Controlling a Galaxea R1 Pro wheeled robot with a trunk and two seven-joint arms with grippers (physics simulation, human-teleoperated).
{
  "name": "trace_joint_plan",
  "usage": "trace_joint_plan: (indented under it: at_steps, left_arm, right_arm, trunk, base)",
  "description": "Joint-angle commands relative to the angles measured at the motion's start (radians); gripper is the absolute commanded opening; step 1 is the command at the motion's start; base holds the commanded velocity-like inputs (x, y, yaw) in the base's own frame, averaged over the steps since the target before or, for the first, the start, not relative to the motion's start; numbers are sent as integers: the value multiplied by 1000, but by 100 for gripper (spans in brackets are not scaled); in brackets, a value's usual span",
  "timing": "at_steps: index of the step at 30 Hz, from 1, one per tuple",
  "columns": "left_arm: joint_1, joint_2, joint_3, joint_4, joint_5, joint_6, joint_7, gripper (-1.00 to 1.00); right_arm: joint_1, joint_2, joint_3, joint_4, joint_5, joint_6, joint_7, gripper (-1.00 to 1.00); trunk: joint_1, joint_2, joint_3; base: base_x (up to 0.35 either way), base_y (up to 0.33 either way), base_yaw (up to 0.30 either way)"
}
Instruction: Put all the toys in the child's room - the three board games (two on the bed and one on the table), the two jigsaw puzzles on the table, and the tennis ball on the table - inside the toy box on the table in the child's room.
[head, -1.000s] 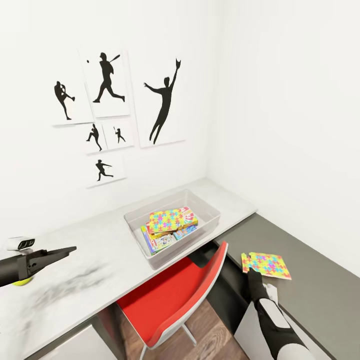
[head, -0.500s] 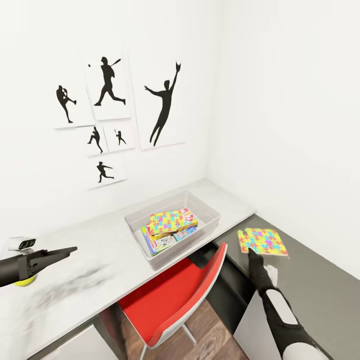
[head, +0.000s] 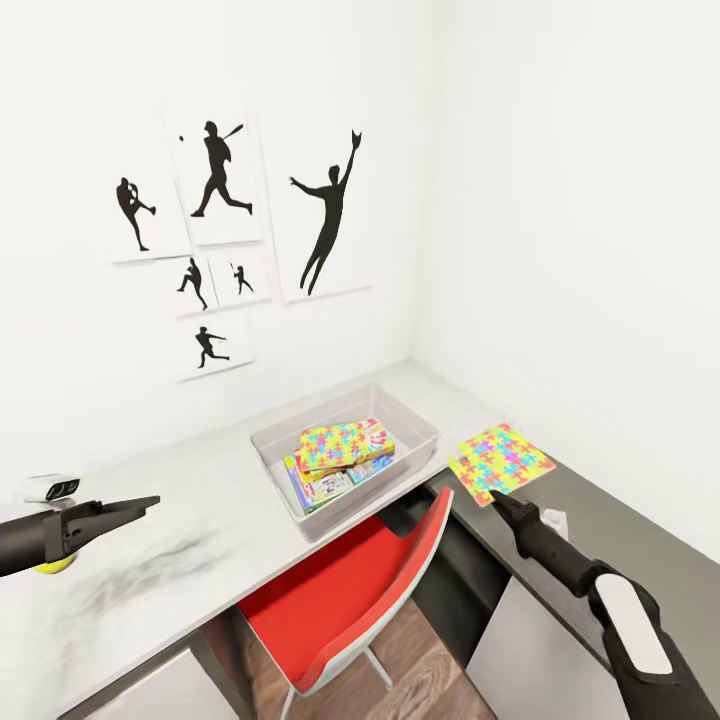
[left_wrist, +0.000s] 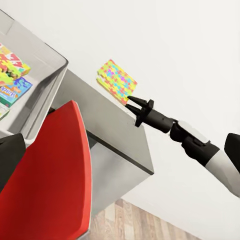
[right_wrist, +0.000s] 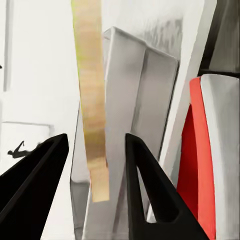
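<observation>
The pale grey bench (head: 200, 490) carries the toy box (head: 420, 425) near its corner; a tennis ball (head: 50, 567) rests on the top well apart from that box.

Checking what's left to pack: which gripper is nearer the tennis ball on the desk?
Left. The left gripper hovers just beside the tennis ball at the desk's near end; the right gripper holds a jigsaw puzzle far across, past the toy box.
</observation>
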Motion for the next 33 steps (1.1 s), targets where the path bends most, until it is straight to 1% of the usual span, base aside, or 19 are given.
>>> trace_joint_plan:
  at_steps: [1, 3, 4, 5, 7, 12, 17, 19, 26, 28, 30, 33]
  left_arm:
    - [-1, 1, 0, 0, -1, 11, -4, 100]
    - [-1, 1, 0, 0, -1, 11, -4, 100]
    - [-1, 1, 0, 0, -1, 11, -4, 100]
    - [-1, 2, 0, 0, -1, 11, -4, 100]
    - [-1, 3, 0, 0, -1, 11, -4, 100]
    - [-1, 3, 0, -1, -1, 11, -4, 100]
    - [-1, 4, 0, -1, -1, 11, -4, 100]
    - [-1, 5, 0, -1, -1, 11, -4, 100]
    - [-1, 5, 1, 0, -1, 11, -4, 100]
    - [-1, 5, 1, 0, -1, 11, -4, 100]
    - [-1, 5, 0, 0, -1, 11, -4, 100]
    - [-1, 6, 1, 0, -1, 11, -4, 100]
  right_arm:
    - [9, -12, -3, -11, 2, 24, 11, -100]
    - [23, -23, -3, -29, 3, 38, 36, -100]
    - [31, -28, -3, -42, 4, 42, 60, -100]
    - [45, -32, -4, -65, 6, 45, 100, -100]
    - [69, -34, -4, -90, 8, 46, 136, -100]
    - [87, -35, -5, -107, 10, 47, 157, -100]
    - [90, -37, -4, -120, 12, 53, 158, -100]
    - [91, -38, -4, -124, 22, 54, 158, -100]
    - [91, -39, -4, -154, 95, 56, 161, -100]
    - [91, -39, -5, -173, 124, 58, 162, -100]
    - [91, -40, -5, -182, 141, 60, 165, -100]
    - [91, -40, -4, -192, 153, 61, 167, -100]
  trunk:
    - [-4, 6, 2]
    - [-11, 20, 8]
    - [-15, 27, 11]
    - [-19, 34, 14]
    - [-27, 48, 20]
    - [-46, 83, 36]
    - [-65, 118, 52]
    - [-73, 132, 58]
    - [-99, 181, 80]
    - [-99, 181, 80]
    - [-99, 181, 80]
    - [-99, 181, 80]
  base:
    - [0, 0, 0]
    - [0, 0, 0]
    - [0, 0, 0]
    - [0, 0, 0]
    - [0, 0, 0]
    - [0, 0, 0]
    - [0, 0, 0]
    - [0, 0, 0]
    - [0, 0, 0]
    - [0, 0, 0]
    - [0, 0, 0]
    - [0, 0, 0]
